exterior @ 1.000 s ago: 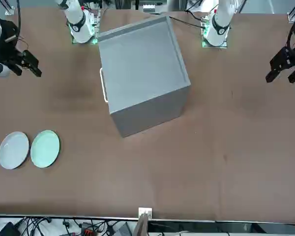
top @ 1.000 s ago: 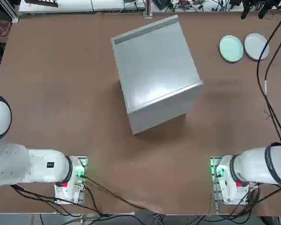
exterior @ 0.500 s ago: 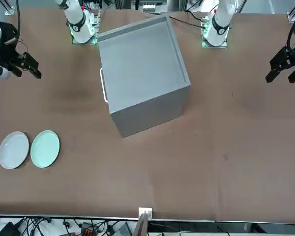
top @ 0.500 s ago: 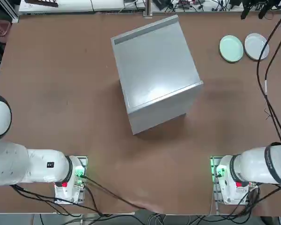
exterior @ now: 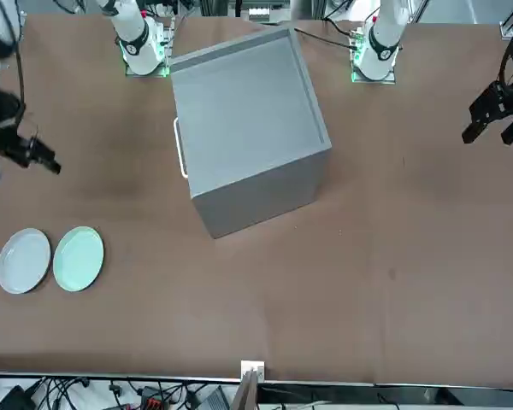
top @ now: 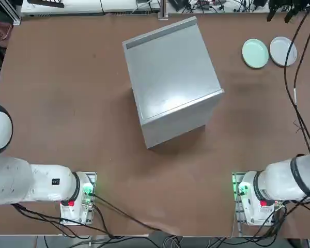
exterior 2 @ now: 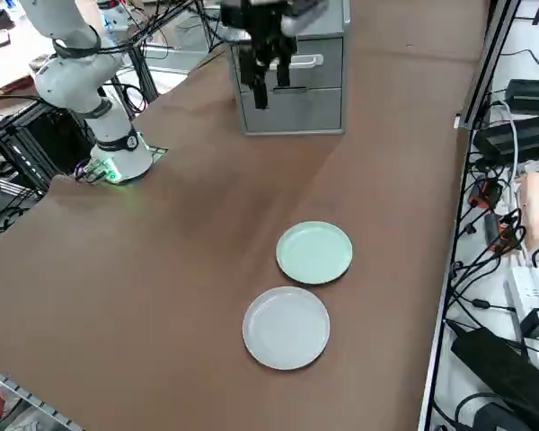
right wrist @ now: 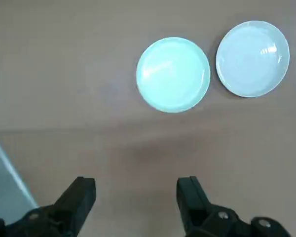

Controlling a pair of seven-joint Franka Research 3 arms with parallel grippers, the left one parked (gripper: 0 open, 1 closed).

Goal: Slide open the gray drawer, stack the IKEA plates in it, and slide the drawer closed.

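Note:
The gray cabinet (top: 170, 77) stands mid-table, and its gray drawer (exterior 2: 301, 61) is shut, the handle (exterior: 179, 147) facing my right arm's side. The two IKEA plates lie side by side on the table at the far right: the mint green one (top: 255, 53) (right wrist: 173, 74) and the white-gray one (top: 282, 50) (right wrist: 252, 58). My right gripper (exterior: 43, 161) (exterior 2: 269, 90) hangs open and empty, high above the table between the cabinet and the plates. In the wrist view its fingers (right wrist: 79, 197) stand apart over bare table, short of the plates.
Cables and power strips (exterior 2: 521, 135) run along the table's far edge beyond the plates. Both arm bases (top: 253, 199) sit at the near edge. A corner of the cabinet (right wrist: 2, 187) shows beside the gripper in the wrist view.
My right gripper has moved away from the arm bases and toward the plates, still open and empty. The cabinet and plates have not moved.

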